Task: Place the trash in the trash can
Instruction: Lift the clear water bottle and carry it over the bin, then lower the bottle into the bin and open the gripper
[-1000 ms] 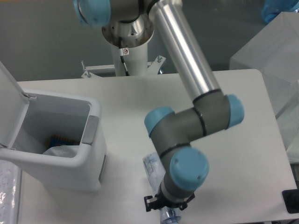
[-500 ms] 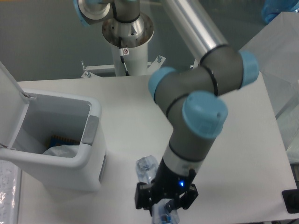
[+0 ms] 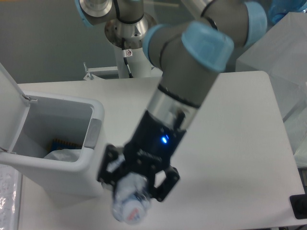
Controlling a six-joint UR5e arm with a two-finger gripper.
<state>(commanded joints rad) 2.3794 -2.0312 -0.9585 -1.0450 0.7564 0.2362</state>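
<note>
The gripper (image 3: 136, 184) has its two black fingers closed around the clear plastic bottle (image 3: 130, 203), which it holds above the white table (image 3: 240, 143), with one end pointing to about 7 o'clock. The trash can (image 3: 93, 158) stands just beside it at 9 o'clock, its lid (image 3: 8, 98) open and some trash (image 3: 62, 152) lying inside

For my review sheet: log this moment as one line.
phase: carrying | gripper: shut on plastic bottle, lifted off table | trash can: lid open, some trash inside | bottle not yet over can
</note>
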